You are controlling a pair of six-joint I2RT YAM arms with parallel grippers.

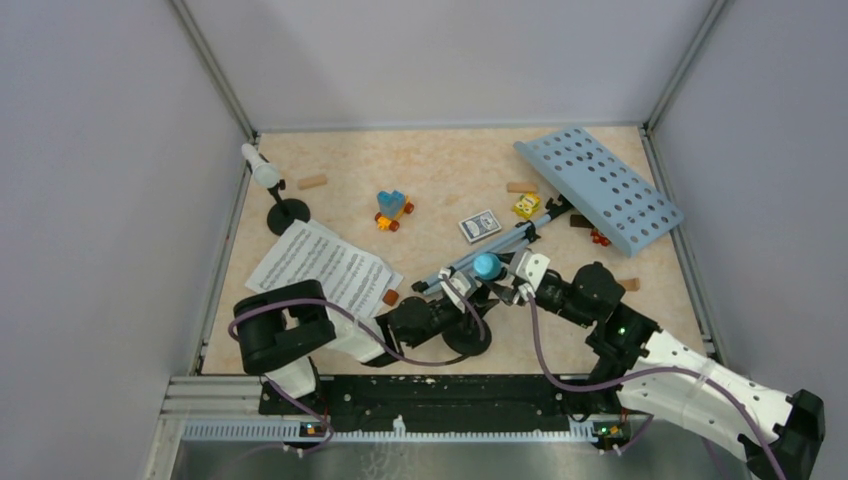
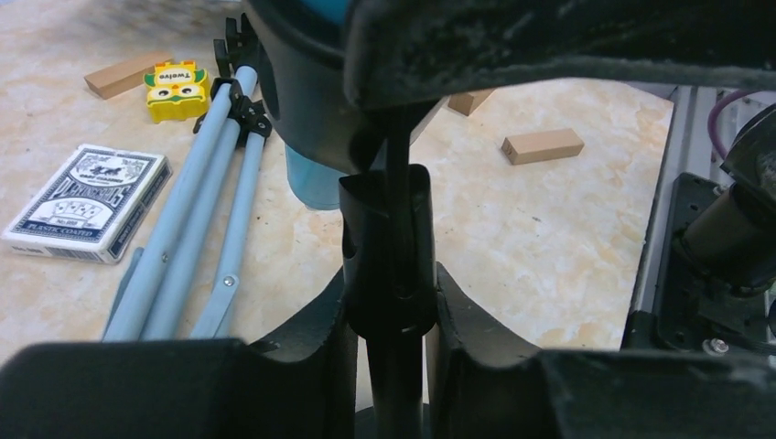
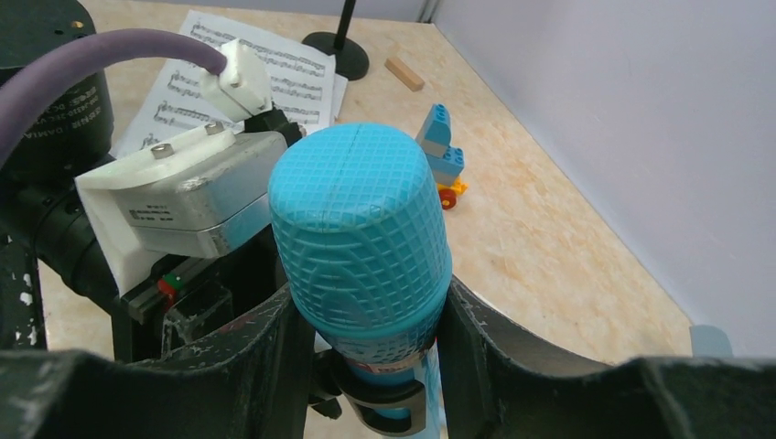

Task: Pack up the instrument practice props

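Where the right fingers (image 3: pixel 261 375) close, they are clamped on both sides of the blue microphone (image 3: pixel 361 238), which stands upright at frame centre. The left fingers (image 2: pixel 307 366) press on the clip of the black holder (image 2: pixel 389 265) from either side. Tripod legs (image 2: pixel 183 247) lie on the bench (image 2: pixel 549 238) just left of the holder, with a card deck (image 2: pixel 87 201) at far left. In the top view the music rack (image 1: pixel 600 187) rests upper right, the sheet-music pages (image 1: pixel 325 265) centre left, and the white microphone (image 1: pixel 260 165) upper left.
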